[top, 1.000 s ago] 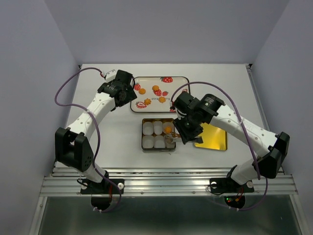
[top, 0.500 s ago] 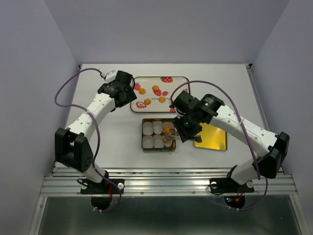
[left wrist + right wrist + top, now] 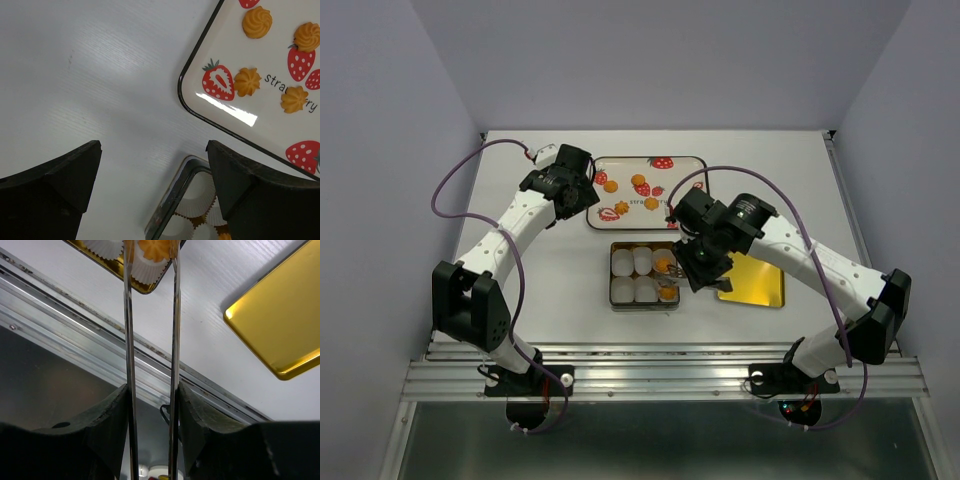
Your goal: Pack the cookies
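Several orange cookies (image 3: 247, 82) lie on the strawberry-printed tray (image 3: 688, 163). My left gripper (image 3: 154, 150) hovers open and empty over the bare table beside the tray's near left corner. The open tin (image 3: 617, 300) holds white paper cups; one cookie (image 3: 664, 263) sits in its back right cup. My right gripper (image 3: 698, 268) is shut on metal tongs (image 3: 174, 340). Between the tong tips is a cookie (image 3: 154, 247), right over the tin's front right cup. I cannot tell whether it rests in the cup.
The tin's gold lid (image 3: 755, 280) lies flat just right of the tin, under my right arm. The table's near metal rail (image 3: 75, 335) runs just below the tin. Grey walls close in the table's left, back and right.
My right gripper has edged the tongs slightly left over the tin's front right cup. The left arm has stayed still.
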Available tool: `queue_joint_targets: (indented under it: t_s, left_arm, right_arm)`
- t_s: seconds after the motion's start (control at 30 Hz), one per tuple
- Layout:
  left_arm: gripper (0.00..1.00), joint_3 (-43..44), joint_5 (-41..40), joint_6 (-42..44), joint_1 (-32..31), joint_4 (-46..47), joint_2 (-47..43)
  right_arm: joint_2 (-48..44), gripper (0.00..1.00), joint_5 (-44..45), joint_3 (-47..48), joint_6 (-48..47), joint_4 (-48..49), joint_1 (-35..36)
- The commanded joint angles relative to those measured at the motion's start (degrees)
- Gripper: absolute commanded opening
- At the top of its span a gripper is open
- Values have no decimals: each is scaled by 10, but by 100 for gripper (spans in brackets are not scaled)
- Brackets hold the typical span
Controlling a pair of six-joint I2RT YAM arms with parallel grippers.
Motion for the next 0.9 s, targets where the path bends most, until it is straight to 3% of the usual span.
queue_joint_targets:
  t_s: [0.0, 0.47, 0.87]
  left_arm:
    - [99, 5, -19, 4, -3, -7, -26]
    - [99, 85, -19, 5, -4, -61, -20]
    - [99, 110, -12, -4, -4, -100, -31]
  right_arm:
    - [-7, 46, 36, 25, -6, 19, 5]
    - [96, 45, 103, 223, 20, 48, -1]
    - [266, 45, 158, 376, 12, 82, -113]
